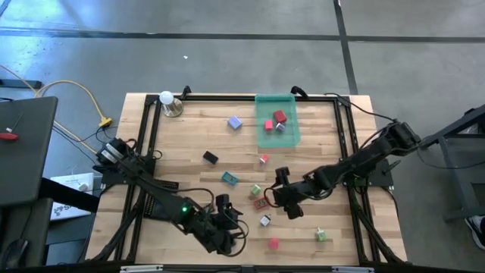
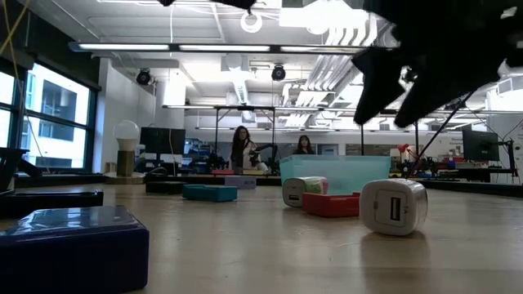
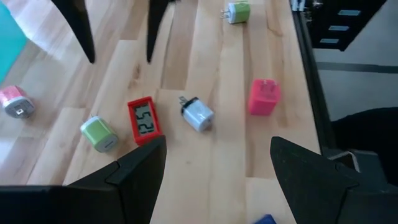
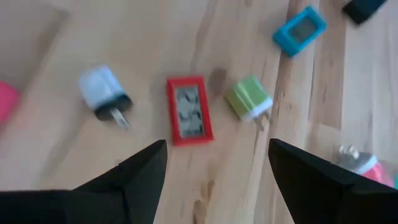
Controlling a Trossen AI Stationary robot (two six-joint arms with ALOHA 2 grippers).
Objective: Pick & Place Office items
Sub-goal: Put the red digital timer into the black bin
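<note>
Small office items lie scattered on the wooden table: a red clock (image 1: pixel 261 202), a white charger (image 1: pixel 265 220), a green charger (image 1: pixel 256 189), a teal clock (image 1: pixel 229 178), a black piece (image 1: pixel 210 157), a purple block (image 1: pixel 234 122) and a pink block (image 1: pixel 273 243). My right gripper (image 4: pixel 217 168) is open and hovers above the red clock (image 4: pixel 188 110), with the white charger (image 4: pixel 102 90) and green charger (image 4: pixel 249 99) beside it. My left gripper (image 3: pixel 217 168) is open near the table's near edge and faces the red clock (image 3: pixel 143 120) and white charger (image 3: pixel 197 115). Neither gripper touches anything.
The translucent green tray (image 1: pixel 292 136) at the far edge holds two red pieces (image 1: pixel 280 117). A white ball on a metal base (image 1: pixel 168 101) stands at the far left corner. A green charger (image 1: pixel 321 236) lies near the near right edge. A black frame (image 1: pixel 148 129) borders the table.
</note>
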